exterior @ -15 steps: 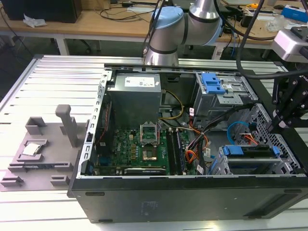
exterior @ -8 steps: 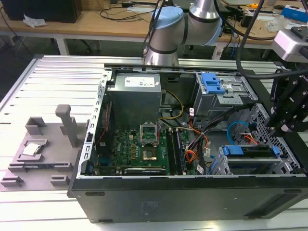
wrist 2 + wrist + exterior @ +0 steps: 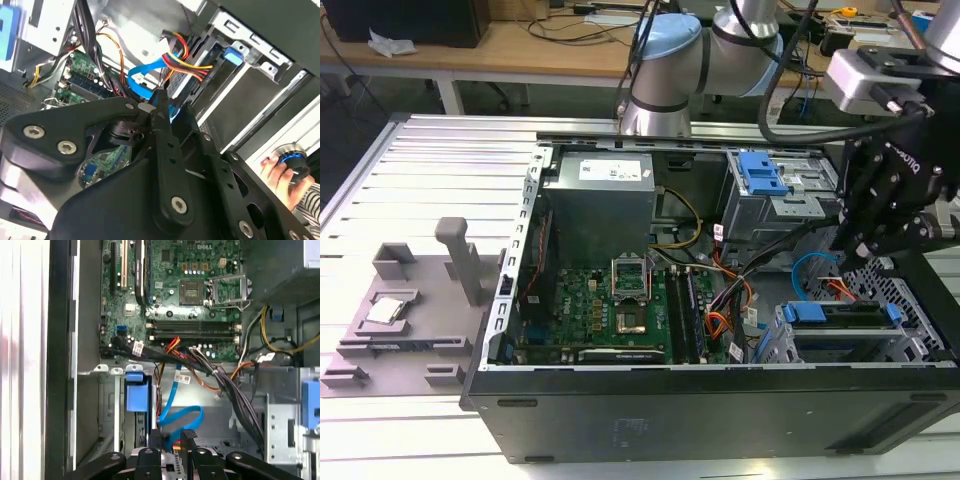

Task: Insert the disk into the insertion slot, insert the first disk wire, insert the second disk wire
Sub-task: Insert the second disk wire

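The disk (image 3: 845,318) lies inside the insertion slot (image 3: 920,345) at the case's front corner, on the exterior view's right, and its blue carrier (image 3: 807,312) shows at the end. My gripper (image 3: 865,245) hangs just above the disk's back. In both wrist views the jaws are part open around the plug end of the blue disk wire (image 3: 145,75), which loops (image 3: 182,415) up from the fingertips (image 3: 161,100). A red, yellow and orange disk wire (image 3: 187,62) runs to the disk's back beside the carrier tab (image 3: 232,54).
The motherboard (image 3: 620,300), the power supply (image 3: 600,205) and a grey bay with a blue latch (image 3: 760,175) fill the open case. Black cable bundles (image 3: 235,390) cross near the cage. A person's hand (image 3: 277,172) holds a knob outside the case. A grey fixture (image 3: 400,315) lies on the table.
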Robot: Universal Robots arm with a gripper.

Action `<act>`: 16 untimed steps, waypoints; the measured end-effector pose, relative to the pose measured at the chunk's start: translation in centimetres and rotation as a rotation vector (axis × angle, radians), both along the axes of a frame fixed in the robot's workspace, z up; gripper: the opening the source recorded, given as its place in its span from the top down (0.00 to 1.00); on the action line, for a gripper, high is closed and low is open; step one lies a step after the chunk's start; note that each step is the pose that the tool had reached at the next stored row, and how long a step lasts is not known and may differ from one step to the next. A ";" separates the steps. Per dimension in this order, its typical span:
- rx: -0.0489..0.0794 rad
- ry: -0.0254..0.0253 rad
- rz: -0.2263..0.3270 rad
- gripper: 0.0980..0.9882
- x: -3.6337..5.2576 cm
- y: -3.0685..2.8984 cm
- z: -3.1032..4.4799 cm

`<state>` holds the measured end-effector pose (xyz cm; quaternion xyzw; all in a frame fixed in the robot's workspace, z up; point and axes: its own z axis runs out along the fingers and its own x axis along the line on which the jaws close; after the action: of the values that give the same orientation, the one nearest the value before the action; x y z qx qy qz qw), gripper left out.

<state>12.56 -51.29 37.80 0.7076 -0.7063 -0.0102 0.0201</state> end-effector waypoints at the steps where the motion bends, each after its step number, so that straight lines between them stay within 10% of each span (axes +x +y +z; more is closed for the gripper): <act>1: 0.000 0.0000 0.007 0.77 -0.03 0.00 -0.04; 16: -0.002 0.0004 0.061 0.93 -0.44 -0.01 -0.39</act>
<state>12.11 -51.30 37.41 0.7287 -0.6844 -0.0092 0.0212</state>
